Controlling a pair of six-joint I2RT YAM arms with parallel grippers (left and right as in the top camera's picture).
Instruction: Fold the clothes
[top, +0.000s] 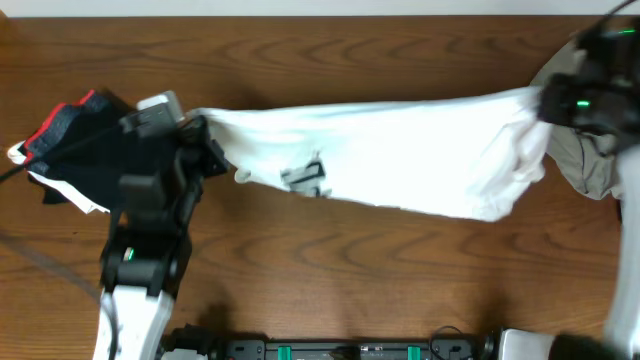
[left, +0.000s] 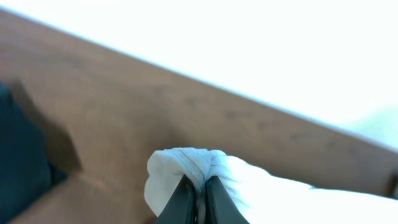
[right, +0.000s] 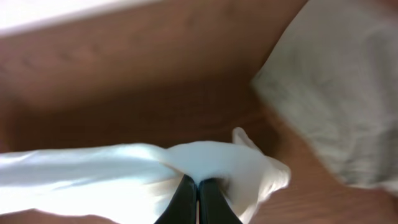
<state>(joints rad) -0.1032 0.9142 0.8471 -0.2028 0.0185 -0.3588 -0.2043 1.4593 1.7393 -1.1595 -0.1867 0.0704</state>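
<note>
Gripping opposite ends of white T-shirt (top: 400, 150): left claw (left: 199, 190), right claw (right: 198, 190).

A T-shirt (top: 400, 150) is stretched across the table (top: 350, 265), pinched by the left fingers (left: 182, 202) at its left end and the right fingers (right: 185, 199) at its right. A heap of clothes (top: 60, 140) is seen far left, another garment (top: 590, 165) far right.

White throughout the T-shirt (top: 400, 160), save for a small black block print (top: 305, 177) left of its middle. Black with a red edge on the heaped garments (top: 70, 140) at the counter's left edge. Pale grey-khaki on the loose garment (top: 590, 165) at the right edge. Brown wood grain across the counter (top: 330, 270). Black on the left end effector (left: 200, 186) and right end effector (right: 198, 186).
</note>
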